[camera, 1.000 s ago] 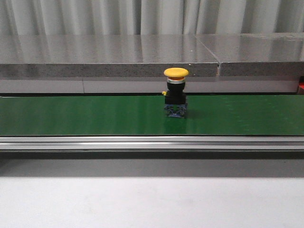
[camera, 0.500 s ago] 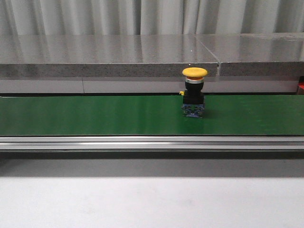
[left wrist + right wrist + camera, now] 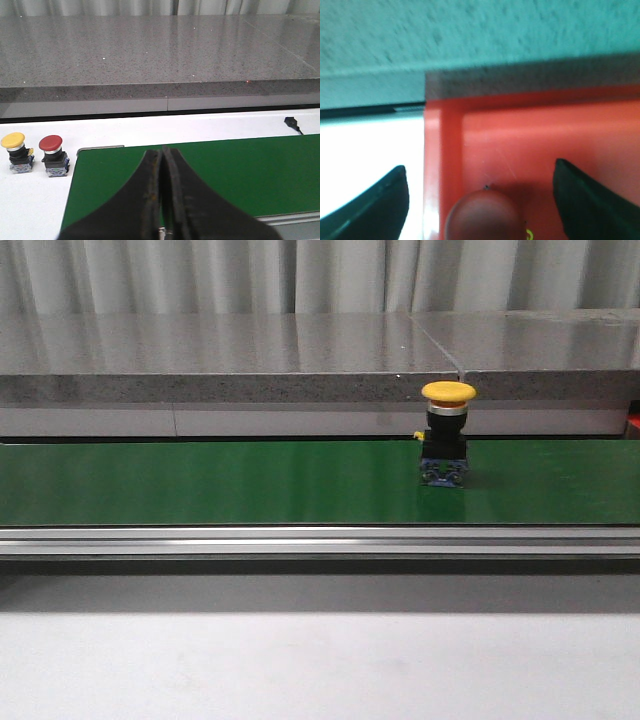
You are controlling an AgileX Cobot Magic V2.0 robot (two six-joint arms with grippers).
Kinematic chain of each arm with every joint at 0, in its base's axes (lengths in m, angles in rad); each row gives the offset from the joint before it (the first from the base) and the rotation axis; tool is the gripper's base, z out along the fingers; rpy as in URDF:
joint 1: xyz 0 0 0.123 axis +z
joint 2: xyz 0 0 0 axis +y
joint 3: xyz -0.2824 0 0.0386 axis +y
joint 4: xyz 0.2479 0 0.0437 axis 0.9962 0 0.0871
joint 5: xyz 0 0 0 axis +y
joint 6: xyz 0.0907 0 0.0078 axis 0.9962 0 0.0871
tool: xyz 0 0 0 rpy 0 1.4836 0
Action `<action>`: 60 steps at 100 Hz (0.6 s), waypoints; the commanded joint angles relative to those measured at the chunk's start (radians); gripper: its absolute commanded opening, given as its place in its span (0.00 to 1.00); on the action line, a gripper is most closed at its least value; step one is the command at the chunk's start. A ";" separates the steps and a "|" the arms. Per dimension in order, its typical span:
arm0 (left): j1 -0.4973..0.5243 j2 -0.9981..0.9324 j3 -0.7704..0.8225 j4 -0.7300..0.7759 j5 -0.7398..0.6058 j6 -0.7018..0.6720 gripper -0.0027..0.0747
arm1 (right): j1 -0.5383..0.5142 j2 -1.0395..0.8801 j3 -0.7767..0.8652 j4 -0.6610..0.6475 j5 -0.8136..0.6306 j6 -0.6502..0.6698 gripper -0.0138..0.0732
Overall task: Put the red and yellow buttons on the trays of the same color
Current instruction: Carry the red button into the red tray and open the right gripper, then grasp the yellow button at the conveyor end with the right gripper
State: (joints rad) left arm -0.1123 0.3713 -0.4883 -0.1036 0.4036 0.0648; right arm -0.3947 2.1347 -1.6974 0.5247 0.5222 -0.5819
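Red fills the right wrist view: the right gripper (image 3: 480,200) hangs with its jaws spread wide over the red tray (image 3: 545,140), and the red button (image 3: 482,220) sits between the two fingers, resting in the tray close to its raised rim; neither finger touches the cap, so the release looks done. The sound move now, as I judge it, is a straight lift clear of the cap with the jaws kept wide, no sideways drift toward the rim; only then turn to the next piece.

That next piece is the yellow button (image 3: 446,435), upright on the green conveyor belt (image 3: 200,485), far from either gripper in the front view; a grasp low on its black body would hold better than one on the domed cap.

The left gripper (image 3: 162,195) has its fingers pressed together with nothing between them, poised over the near end of the belt; off to one side of it, on the white table (image 3: 35,200), stand a second yellow button (image 3: 15,152) and a second red button (image 3: 52,155), side by side.

Much is lost: the tray's far sides are cut off; the red cap is blurred and partly out of frame; no yellow tray appears anywhere; neither arm shows in the front view.
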 commanded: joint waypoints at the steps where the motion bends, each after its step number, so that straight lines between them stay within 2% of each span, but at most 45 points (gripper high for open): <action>1: -0.006 0.006 -0.025 -0.010 -0.073 0.003 0.01 | -0.005 -0.102 -0.058 0.010 0.004 0.001 0.84; 27: -0.006 0.006 -0.025 -0.010 -0.073 0.003 0.01 | -0.005 -0.191 -0.076 0.011 0.172 0.002 0.83; 60: -0.006 0.006 -0.025 -0.010 -0.073 0.003 0.01 | -0.005 -0.371 -0.069 0.024 0.309 0.032 0.83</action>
State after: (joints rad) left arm -0.1123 0.3713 -0.4883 -0.1036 0.4036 0.0648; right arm -0.3947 1.8743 -1.7400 0.5177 0.8297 -0.5548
